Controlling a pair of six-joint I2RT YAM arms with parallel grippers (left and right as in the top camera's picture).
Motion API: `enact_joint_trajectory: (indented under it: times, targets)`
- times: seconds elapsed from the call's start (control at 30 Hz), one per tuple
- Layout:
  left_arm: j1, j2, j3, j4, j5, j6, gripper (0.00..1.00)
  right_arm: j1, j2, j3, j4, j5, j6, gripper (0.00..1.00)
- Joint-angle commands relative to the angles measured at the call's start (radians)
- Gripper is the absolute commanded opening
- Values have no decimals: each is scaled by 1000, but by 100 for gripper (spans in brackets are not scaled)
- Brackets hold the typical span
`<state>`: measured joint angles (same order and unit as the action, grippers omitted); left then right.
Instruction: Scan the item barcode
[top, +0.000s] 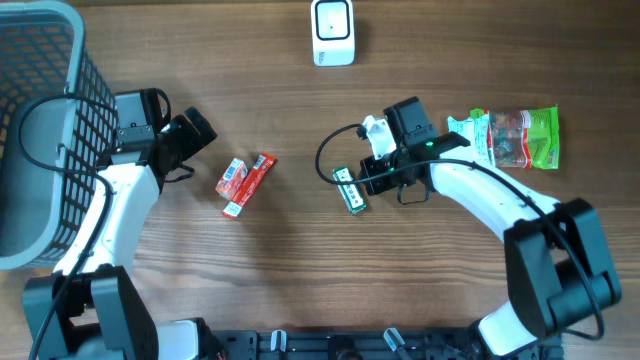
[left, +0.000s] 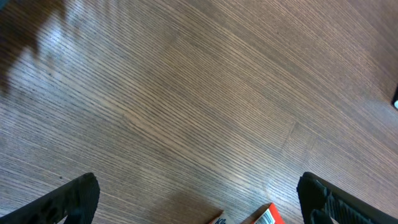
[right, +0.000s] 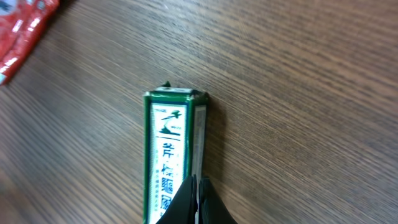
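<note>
Risk of a missed pick: right gripper (right: 196, 198) pinched fully together just right of slim green glossy cardboard packet (right: 174, 155), nothing visibly between the tips, likely to skid off its smooth face. Packet flat on grained wooden table (right: 298, 93), well apart from white plastic scanner (top: 332, 32); left gripper (left: 199, 196) spread wide, holding nothing.

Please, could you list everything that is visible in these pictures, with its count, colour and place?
basket: 1, grey, far left
scanner: 1, white, top centre
red packets: 2, red, left of centre, side by side
green box: 1, green, centre
snack bag: 1, green and clear, right
table: 1, brown wood, under everything
left gripper: 1, black, open, near the basket
right gripper: 1, black, shut, just right of the green box
</note>
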<state>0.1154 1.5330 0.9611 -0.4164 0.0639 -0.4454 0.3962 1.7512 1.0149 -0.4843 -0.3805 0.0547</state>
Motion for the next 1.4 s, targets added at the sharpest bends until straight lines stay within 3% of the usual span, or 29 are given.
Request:
enact_joint_trajectory:
  times: [0.0,0.17,0.27,0.6,0.67,0.77,0.87,1.03,1.23,1.37]
  targets:
    - [5,-14,2,0,-13,19,100,0,55,-16,8,-32,-2,4]
    - [5,-14,2,0,-13,20,100,0,78,-21,14,-33,-1,4]
    - [5,-14,2,0,-13,20,100,-5,76,-13,24,-81,-8,10]
    - [5,-14,2,0,-13,20,100,-29,67,10,-2,-237,-29,16]
    - [5,-14,2,0,-13,19,100,-28,67,-11,20,-199,-29,19]
    - [5,-14,2,0,-13,20,100,-28,67,-35,81,-158,-29,41]
    - [5,-14,2,0,-13,20,100,-26,66,-24,105,-118,-63,54]
    - [5,-14,2,0,-13,20,100,59,64,12,95,2,-63,59]
    - [5,-14,2,0,-13,19,100,234,65,11,107,403,-35,61]
    - [5,-14,2,0,-13,19,100,231,65,11,140,425,27,61]
